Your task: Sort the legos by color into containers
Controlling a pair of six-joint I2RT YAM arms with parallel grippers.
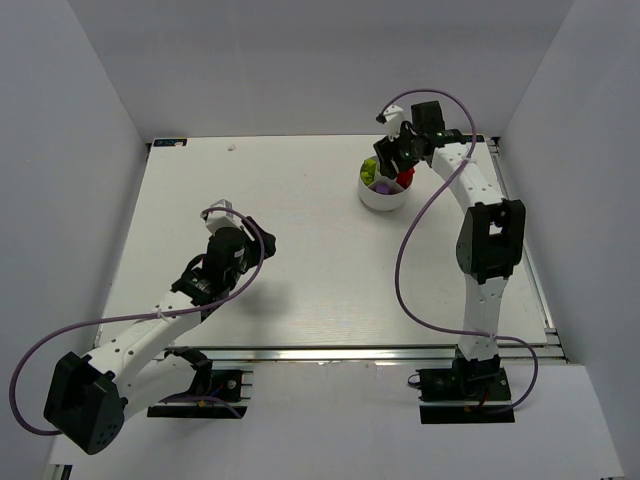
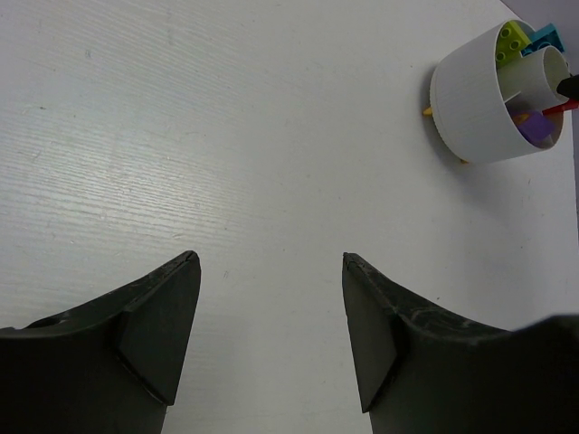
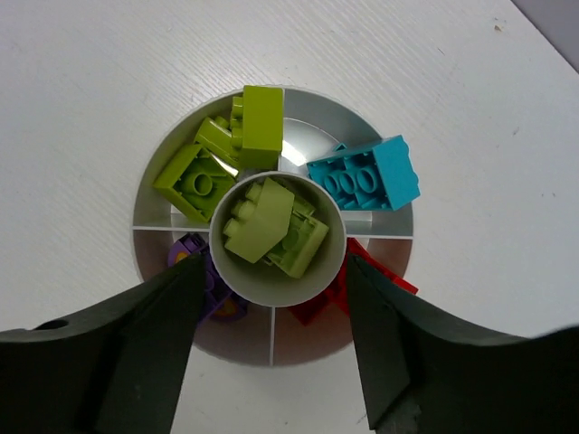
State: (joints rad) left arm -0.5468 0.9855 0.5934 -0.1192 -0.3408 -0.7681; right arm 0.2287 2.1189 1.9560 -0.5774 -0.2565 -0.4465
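Over white dish [image 3: 137, 237]: right tool [image 3: 273, 271] spread wide, empty. Inside dish: lime legos [image 3: 271, 226] in centre well [image 3: 276, 302] and adjoining wedge; cyan brick [image 3: 366, 174], red brick [image 3: 387, 277], purple brick [image 3: 215, 291] each in separate wedge. Well apart from dish: left tool [image 2: 270, 262] agape over desk [image 2: 226, 136], empty.

A: Where does each camera sit relative to the dish [image 1: 381, 203]?
B: Top external: high, near side, far, looking down. Right wrist: straight above, close. Left wrist: well off, oblique; interior seemingly half hidden. All three share the dish.
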